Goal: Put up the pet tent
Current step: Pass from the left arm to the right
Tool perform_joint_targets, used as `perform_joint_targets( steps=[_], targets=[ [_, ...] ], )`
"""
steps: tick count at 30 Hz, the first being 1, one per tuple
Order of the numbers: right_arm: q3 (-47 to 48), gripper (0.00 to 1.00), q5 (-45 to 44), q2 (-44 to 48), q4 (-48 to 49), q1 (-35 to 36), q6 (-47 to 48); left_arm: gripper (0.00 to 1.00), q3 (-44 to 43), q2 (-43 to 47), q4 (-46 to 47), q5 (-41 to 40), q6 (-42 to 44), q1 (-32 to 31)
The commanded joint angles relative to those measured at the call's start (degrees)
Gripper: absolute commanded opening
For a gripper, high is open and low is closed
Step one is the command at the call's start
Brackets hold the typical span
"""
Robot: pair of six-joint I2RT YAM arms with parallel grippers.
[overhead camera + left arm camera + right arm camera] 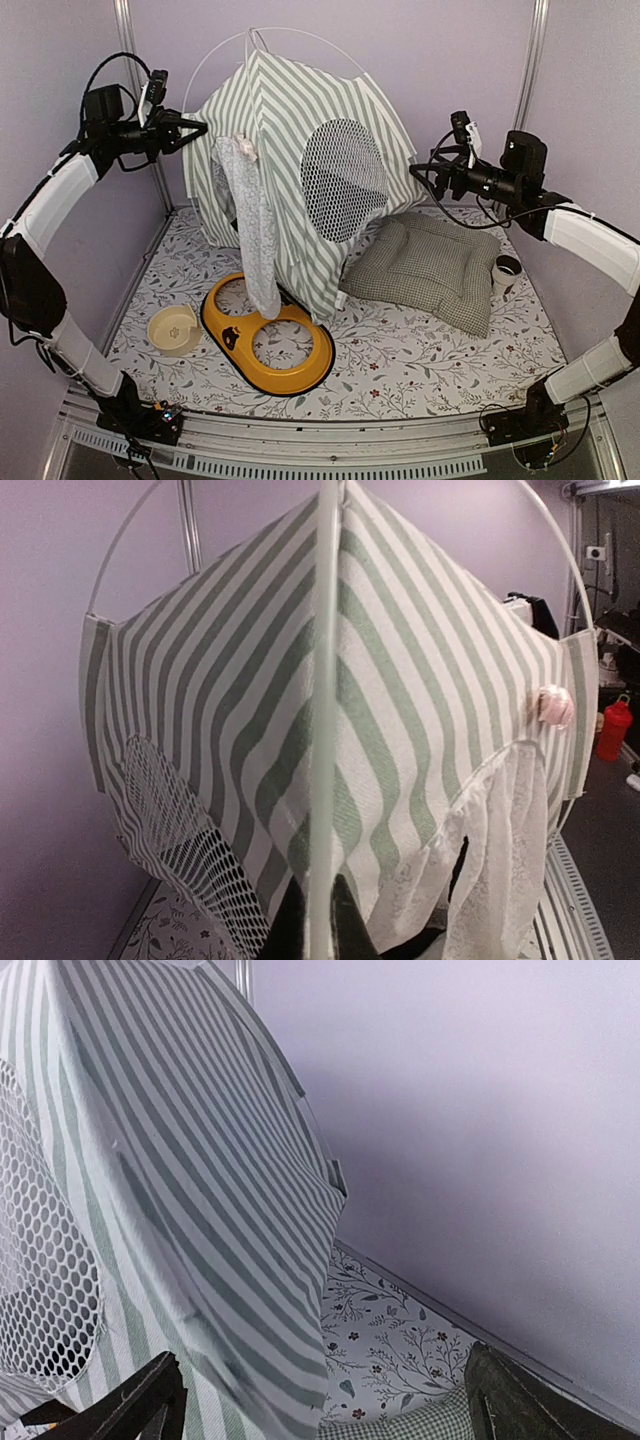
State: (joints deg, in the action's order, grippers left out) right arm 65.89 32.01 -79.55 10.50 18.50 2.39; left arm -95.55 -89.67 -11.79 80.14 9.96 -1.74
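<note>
Fingers (140,1405) of right gripper (438,176) spread wide, empty; pet tent (290,130) stands just ahead of them. Left gripper (202,127) looks pinched on its thin white pole (322,680). Light floppy fabric, springy poles: grab pole or seam, not mesh window (343,180).

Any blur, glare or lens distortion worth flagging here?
Top external: evenly lit, sharp, metal posts tilted by the wide lens. Left wrist: thin white pole blurred near the lens, green-and-white striped fabric tent sharper. Right wrist: dark fingers underexposed, no glare.
</note>
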Motion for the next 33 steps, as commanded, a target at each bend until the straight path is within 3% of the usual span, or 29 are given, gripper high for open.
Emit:
perform_joint_targets(
  steps=[1, 6, 17, 25, 28, 31, 33],
  targets=[
    [4.96, 0.99, 8.88, 0.88, -3.21, -0.29, 3.20, 0.00, -1.07, 1.17, 0.98, 2.00, -0.70, -1.28],
    [8.13, 0.98, 14.13, -0.35, -7.78, 0.29, 4.32, 0.00, -1.13, 0.53, 0.99, 2.24, -0.69, -1.97],
    [18.18, 0.68, 15.67, -6.81, -14.71, 0.55, 7.83, 0.00, -0.77, -0.38, 0.38, 2.18, 0.21, -2.23],
    [18.35, 0.24, 17.08, -6.76, -17.58, 0.97, 8.55, 0.00, -1.90, -2.21, -0.66, -2.90, 1.19, -2.79],
    [17.39, 0.03, 17.10, -6.65, -17.80, 2.22, 7.83, 0.03, -2.51, -2.96, -1.42, -6.88, 2.12, -3.87],
    [16.06, 0.00, 14.92, -6.32, -17.84, 4.08, 7.01, 0.16, -3.10, -3.87, -1.39, -12.10, 2.21, -4.96],
    [14.45, 0.00, 11.76, -5.67, -16.56, 4.85, 5.75, 0.38, -2.65, -3.81, 0.78, -17.95, 0.82, -5.73]
  ],
)
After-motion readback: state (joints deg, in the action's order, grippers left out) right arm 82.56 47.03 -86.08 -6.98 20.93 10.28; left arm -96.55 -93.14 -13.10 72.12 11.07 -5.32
